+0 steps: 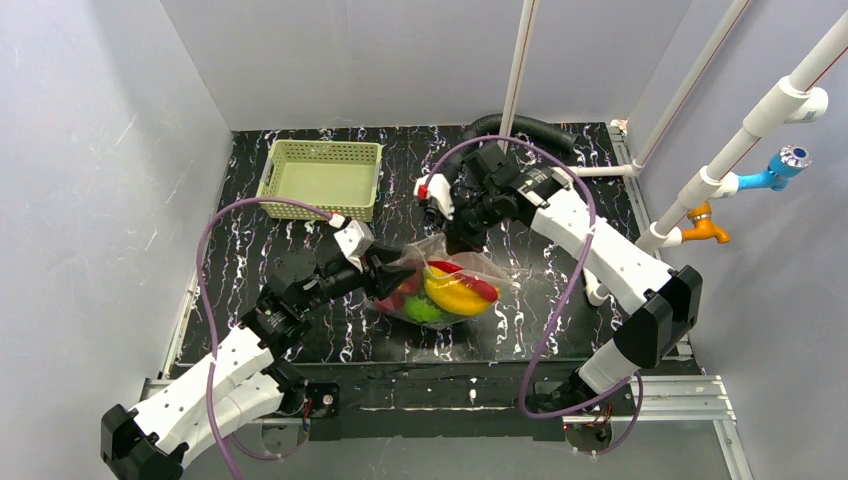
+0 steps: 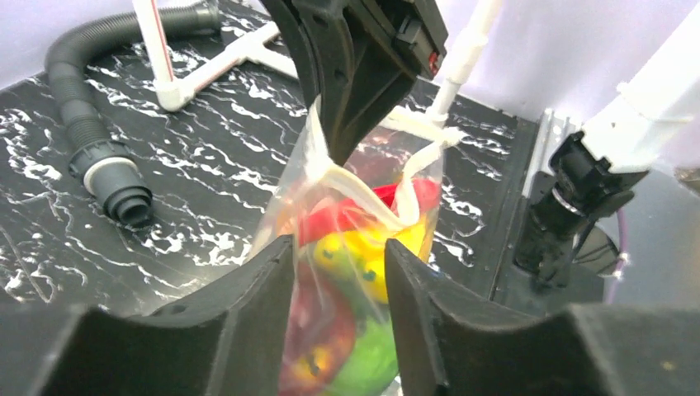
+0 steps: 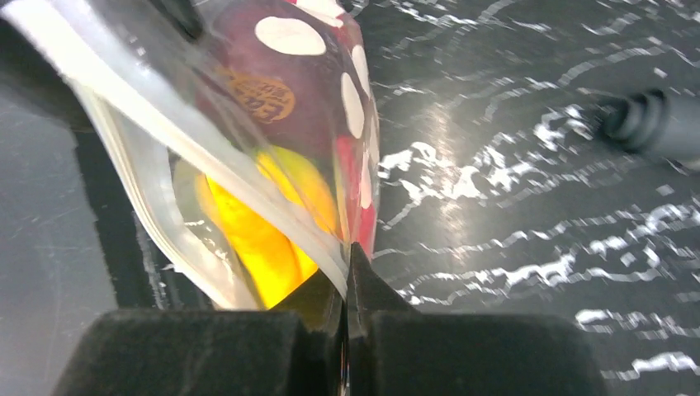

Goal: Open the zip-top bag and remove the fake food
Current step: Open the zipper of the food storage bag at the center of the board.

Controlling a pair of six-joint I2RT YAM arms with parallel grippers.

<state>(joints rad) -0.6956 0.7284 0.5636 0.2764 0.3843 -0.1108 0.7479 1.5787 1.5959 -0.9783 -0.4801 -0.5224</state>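
The zip-top bag (image 1: pixel 448 288) hangs between both grippers just above the black marbled table (image 1: pixel 300 330). It is clear. Inside it, the fake food shows as a yellow banana (image 1: pixel 455 296), a red piece (image 1: pixel 472 281) and a green piece (image 1: pixel 424 311). My left gripper (image 1: pixel 392 282) is partly open at the bag's left end; in its wrist view the bag (image 2: pixel 351 247) shows between both fingers. My right gripper (image 1: pixel 463 240) pinches the bag's upper zip strip (image 3: pixel 248 206), jaws fully together (image 3: pixel 351 257). The right fingers (image 2: pixel 351 107) hold the strip from above.
A pale green lattice basket (image 1: pixel 322 178) stands at the back left. A black corrugated hose (image 1: pixel 520 128) lies along the back. White pipes (image 1: pixel 520 60) rise behind, and more pipes with a blue tap (image 1: pixel 785 165) and an orange tap (image 1: pixel 705 225) run along the right wall.
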